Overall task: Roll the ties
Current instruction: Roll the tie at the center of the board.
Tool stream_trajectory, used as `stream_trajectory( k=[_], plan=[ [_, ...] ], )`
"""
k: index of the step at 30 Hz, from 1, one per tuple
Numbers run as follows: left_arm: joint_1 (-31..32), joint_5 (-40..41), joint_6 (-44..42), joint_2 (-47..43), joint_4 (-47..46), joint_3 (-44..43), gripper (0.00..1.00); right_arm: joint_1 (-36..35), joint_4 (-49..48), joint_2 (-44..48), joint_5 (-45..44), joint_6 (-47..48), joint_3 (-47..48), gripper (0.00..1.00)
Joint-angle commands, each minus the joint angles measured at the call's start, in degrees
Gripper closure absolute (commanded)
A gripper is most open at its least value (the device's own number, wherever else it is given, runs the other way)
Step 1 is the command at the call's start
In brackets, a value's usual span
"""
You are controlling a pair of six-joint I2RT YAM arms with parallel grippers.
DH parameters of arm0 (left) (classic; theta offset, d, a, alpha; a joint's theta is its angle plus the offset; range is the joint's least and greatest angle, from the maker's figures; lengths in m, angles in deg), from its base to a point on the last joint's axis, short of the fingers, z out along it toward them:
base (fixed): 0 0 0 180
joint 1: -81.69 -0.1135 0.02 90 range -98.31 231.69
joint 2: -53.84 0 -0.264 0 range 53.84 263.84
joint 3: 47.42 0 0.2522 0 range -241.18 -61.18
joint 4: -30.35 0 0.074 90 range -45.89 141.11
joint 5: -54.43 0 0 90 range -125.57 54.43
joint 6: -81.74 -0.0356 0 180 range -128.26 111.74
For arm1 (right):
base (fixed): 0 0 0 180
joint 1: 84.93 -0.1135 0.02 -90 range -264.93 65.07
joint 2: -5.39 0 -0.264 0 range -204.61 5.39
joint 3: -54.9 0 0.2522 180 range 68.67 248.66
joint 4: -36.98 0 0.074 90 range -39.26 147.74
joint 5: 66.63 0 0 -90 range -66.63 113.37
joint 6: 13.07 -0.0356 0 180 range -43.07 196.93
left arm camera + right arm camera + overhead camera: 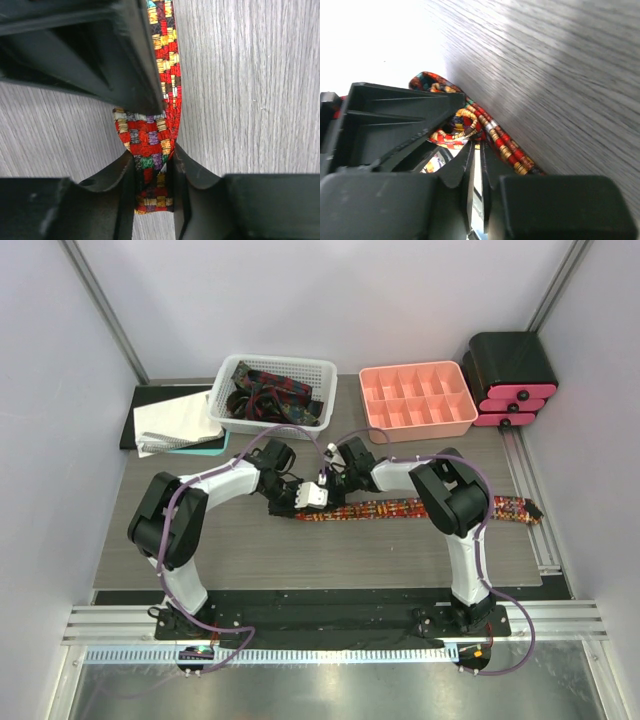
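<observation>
Red patterned tie (400, 508) lies stretched in front of the white basket (280, 362), one end folded and pinched by the left gripper (152, 160), the right gripper (476, 147) with jaws nearly together (grip indiscernible): rolling barely begun, other ties (265, 392) inside the basket.

Red tie (400, 509), multicolour woven check: stretched flat across the worktop (300, 560), left end curled over. Other ties (268, 395): heaped in white basket (222, 400).

The right arm (452, 498) covers part of the red patterned tie (395, 508); the left tool (298, 510) and right tool (320, 498) hide its end. The ties (268, 398) in the basket (225, 390) are too tangled to separate.
</observation>
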Motion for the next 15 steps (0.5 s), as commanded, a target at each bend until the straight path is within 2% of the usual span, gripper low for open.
stream_trajectory(
  k=[1, 5, 11, 15],
  plan=[
    [-0.41, 2.86, -3.29, 0.33, -1.4, 1.73, 0.71, 0.73, -3.41, 5.46, 2.5, -1.68, 0.26, 0.84],
    [-0.49, 2.77, -3.46, 0.68, -1.22, 1.55, 0.73, 0.73, -7.18, 7.66, 2.77, -4.14, -1.58, 0.79],
    [-0.41, 2.68, -3.64, 0.86, -0.61, 1.46, 0.74, 0.38, -14.3, 6.43, 3.29, -10.2, -3.08, 0.8],
    [-0.49, 2.42, -3.02, 1.03, -0.08, 1.03, 0.71, -1.02, -13.61, 4.5, 2.94, -9.77, -2.73, 0.82]
  ],
)
